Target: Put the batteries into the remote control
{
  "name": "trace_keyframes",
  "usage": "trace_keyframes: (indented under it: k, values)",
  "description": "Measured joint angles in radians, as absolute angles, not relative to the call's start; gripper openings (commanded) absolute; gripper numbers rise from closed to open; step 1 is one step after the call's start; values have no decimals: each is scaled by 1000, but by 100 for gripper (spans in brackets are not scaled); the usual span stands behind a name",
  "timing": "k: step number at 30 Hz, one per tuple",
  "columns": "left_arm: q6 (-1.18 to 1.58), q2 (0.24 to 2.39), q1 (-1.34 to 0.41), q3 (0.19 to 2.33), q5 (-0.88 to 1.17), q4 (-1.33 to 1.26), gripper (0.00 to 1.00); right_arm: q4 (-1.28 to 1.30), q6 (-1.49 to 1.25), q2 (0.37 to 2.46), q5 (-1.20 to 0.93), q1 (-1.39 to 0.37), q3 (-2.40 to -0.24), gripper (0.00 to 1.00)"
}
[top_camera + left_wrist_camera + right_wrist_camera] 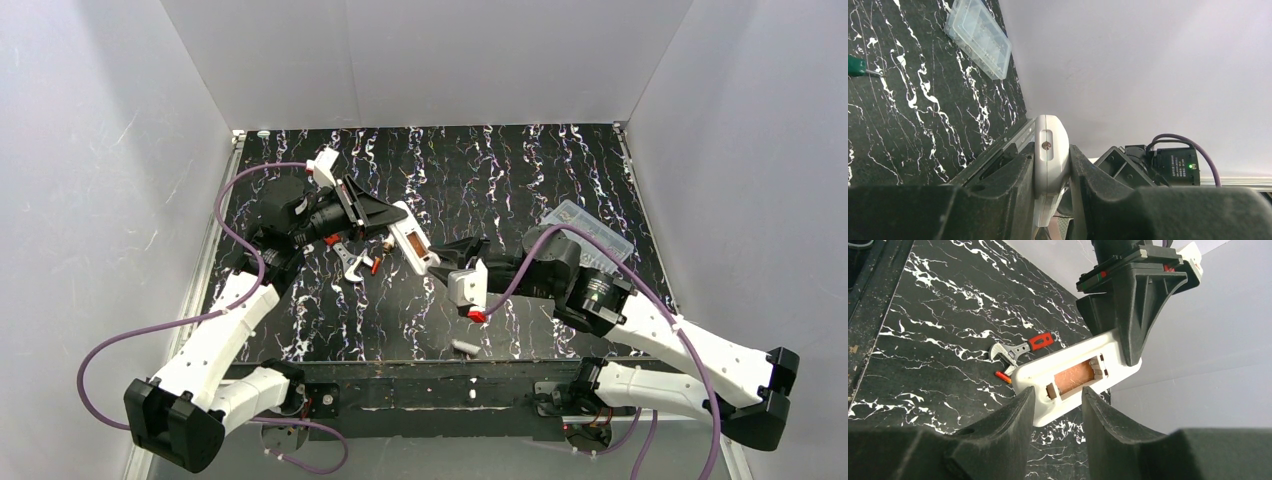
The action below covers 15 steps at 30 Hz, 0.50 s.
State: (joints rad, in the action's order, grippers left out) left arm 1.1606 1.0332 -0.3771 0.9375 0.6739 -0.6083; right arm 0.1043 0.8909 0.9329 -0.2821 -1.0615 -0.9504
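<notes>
The left gripper (1052,152) is clenched on the white remote control (1040,374), holding it tilted over the black marbled table (923,315). Its open battery bay (1098,371) faces the right gripper (1055,399). No battery lies in the bay. The right fingers (1018,410) stand apart and grasp nothing, just before the remote's lower edge. A battery (1002,375) lies on the table beside the red-handled wrench (1015,351)

Robotics lab cell: white panel walls (430,60), black marbled table (520,170), cabled left arm (215,345) and right arm (690,350).
</notes>
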Motion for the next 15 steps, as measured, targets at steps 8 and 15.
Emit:
trace_keyframes:
  k: [8,15]
  values:
    - [1013,1005,-379,936,632,-433,0,93,807,859,-228,-1061,-920,53]
    - [881,985,-380,936,586,-274,0,42,501,747,-57,-1061,-851,57]
